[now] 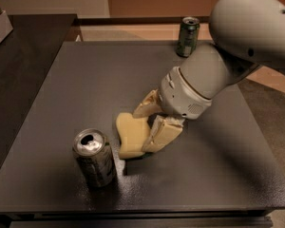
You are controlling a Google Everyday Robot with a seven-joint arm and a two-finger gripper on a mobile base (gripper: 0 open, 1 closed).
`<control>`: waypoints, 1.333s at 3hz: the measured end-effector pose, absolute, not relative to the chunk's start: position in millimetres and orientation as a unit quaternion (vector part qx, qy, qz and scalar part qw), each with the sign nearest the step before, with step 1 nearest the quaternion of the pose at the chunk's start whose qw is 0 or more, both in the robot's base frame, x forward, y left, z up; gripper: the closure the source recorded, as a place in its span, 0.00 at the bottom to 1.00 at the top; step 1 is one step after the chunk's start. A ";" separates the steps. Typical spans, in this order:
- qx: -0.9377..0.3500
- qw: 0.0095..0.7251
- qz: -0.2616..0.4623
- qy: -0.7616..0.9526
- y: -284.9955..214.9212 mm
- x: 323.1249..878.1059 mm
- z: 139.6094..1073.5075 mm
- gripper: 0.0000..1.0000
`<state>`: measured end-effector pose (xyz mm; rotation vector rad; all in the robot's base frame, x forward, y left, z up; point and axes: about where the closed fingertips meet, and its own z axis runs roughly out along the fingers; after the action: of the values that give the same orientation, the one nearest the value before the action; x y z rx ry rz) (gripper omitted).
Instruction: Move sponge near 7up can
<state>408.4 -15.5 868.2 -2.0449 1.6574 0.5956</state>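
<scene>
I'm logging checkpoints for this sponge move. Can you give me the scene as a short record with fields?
gripper: gripper low over mid-table, opening at the sponge
sponge: sponge pale yellow, close beside the 7up can, on its right in the view
7up can: 7up can upright, near front edge
other: dark green can upright, far edge
surface: dark table
</scene>
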 end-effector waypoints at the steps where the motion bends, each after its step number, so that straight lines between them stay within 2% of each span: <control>1: -0.742 0.220 0.217 0.595 -16.4 402.0 864.4 0.59; 3: -0.745 0.219 0.216 0.593 -13.9 400.6 865.3 0.13; 4: -0.746 0.219 0.215 0.592 -12.7 399.8 865.6 0.00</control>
<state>399.8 -12.7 865.6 -2.0638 1.6374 0.5959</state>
